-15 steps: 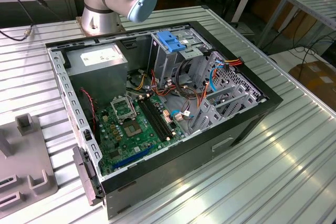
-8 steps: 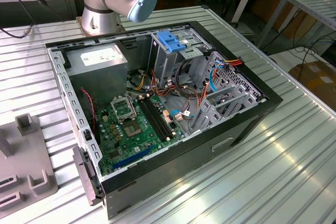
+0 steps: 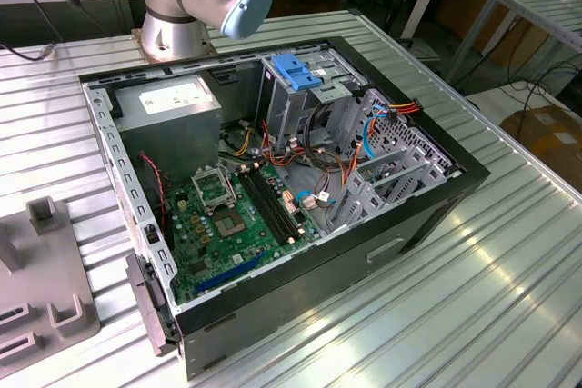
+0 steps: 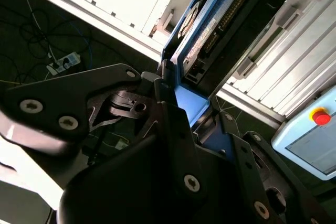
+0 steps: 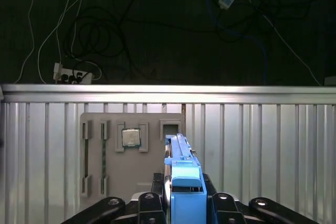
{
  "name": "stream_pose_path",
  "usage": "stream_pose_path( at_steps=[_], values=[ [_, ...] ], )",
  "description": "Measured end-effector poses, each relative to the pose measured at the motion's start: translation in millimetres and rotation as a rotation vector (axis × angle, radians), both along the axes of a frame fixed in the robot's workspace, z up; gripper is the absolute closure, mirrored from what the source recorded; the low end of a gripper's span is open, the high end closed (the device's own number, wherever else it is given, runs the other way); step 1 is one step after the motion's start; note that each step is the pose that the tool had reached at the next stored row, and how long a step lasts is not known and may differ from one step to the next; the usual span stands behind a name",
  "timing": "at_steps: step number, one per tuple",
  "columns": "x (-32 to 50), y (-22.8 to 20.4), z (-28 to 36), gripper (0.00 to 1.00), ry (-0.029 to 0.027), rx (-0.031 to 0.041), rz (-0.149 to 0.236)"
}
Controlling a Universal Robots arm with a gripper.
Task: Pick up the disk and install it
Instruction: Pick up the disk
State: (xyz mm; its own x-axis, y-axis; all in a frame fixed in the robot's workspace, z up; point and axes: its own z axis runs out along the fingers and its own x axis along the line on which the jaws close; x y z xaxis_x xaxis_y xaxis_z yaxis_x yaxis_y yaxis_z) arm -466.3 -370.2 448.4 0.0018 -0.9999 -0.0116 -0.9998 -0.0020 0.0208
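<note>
The disk (image 4: 202, 35) is a flat grey drive with a printed label, framed by a bright blue carrier rail (image 4: 191, 103). In the first wrist view the disk (image 5: 184, 179) appears edge-on, held above the slatted metal table. My gripper (image 5: 185, 205) is shut on its near end, with a black finger (image 5: 149, 203) on either side of the blue rail. In the second wrist view the gripper (image 4: 176, 98) clamps the same blue end. The open computer case (image 3: 273, 179) lies on the table in the exterior view, with its metal drive cage (image 3: 291, 106) at the back.
A fixed blue bracket (image 3: 296, 70) tops the drive cage. Cables and a motherboard (image 3: 227, 215) lie inside the case. A grey fixture tray (image 5: 131, 156) holding a processor chip (image 5: 131, 138) lies under the held disk, also at the exterior view's left (image 3: 45, 288). The arm base (image 3: 182, 6) stands behind the case.
</note>
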Motion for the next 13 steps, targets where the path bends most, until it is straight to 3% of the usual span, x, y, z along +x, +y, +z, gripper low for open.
stream_pose_path(
  at_steps=[13],
  values=[
    [0.0, 0.0, 14.4, 0.63, 0.0000, 0.0000, 0.000]
  ],
)
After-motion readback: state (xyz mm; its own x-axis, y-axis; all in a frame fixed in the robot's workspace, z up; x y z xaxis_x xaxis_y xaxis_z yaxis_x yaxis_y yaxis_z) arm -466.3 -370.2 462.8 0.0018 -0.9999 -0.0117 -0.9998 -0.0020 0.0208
